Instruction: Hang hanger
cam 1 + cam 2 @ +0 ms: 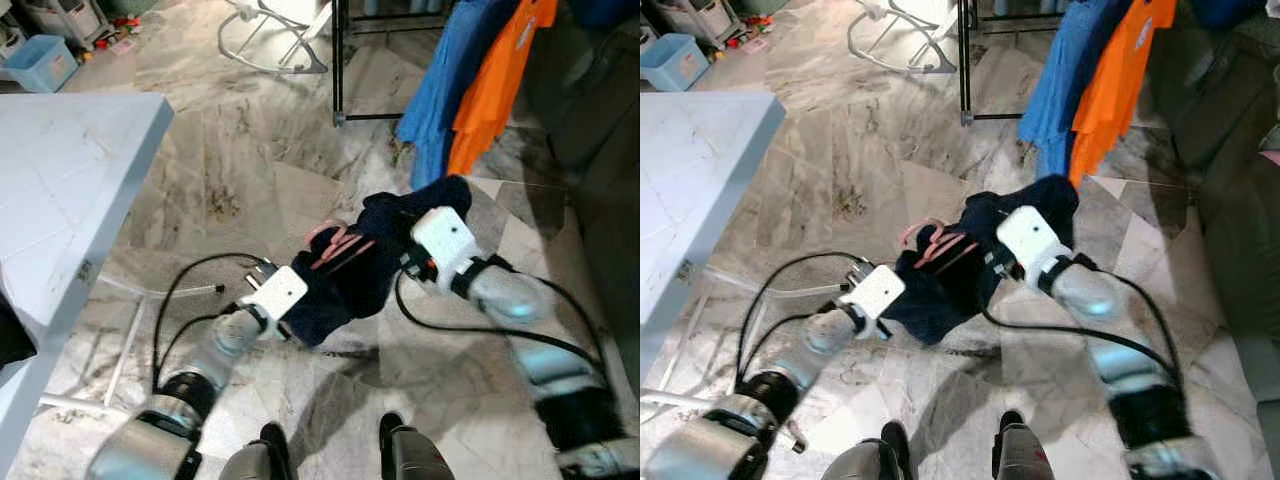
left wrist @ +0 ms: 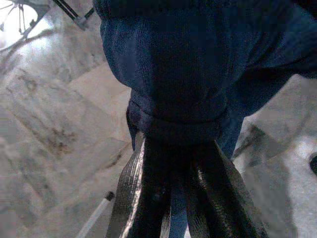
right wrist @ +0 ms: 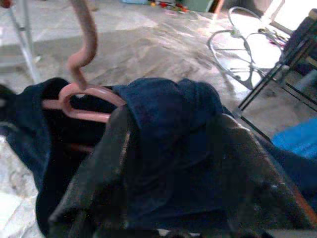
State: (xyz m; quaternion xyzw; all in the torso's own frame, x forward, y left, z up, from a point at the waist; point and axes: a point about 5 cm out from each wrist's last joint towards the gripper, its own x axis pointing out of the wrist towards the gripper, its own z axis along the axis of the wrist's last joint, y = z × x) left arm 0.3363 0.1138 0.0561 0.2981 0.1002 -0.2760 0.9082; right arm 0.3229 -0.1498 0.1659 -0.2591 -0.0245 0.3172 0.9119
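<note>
Dark navy garment is held low in front of the robot, with a pink hanger lying in its folds near the middle; the left gripper is pinched on one end at 7 o'clock, the right gripper is clamped on the other at 2 o'clock; the clothes rack stands at 12 o'clock; both grips should be kept firm and the hook freed upward before approaching.
</note>
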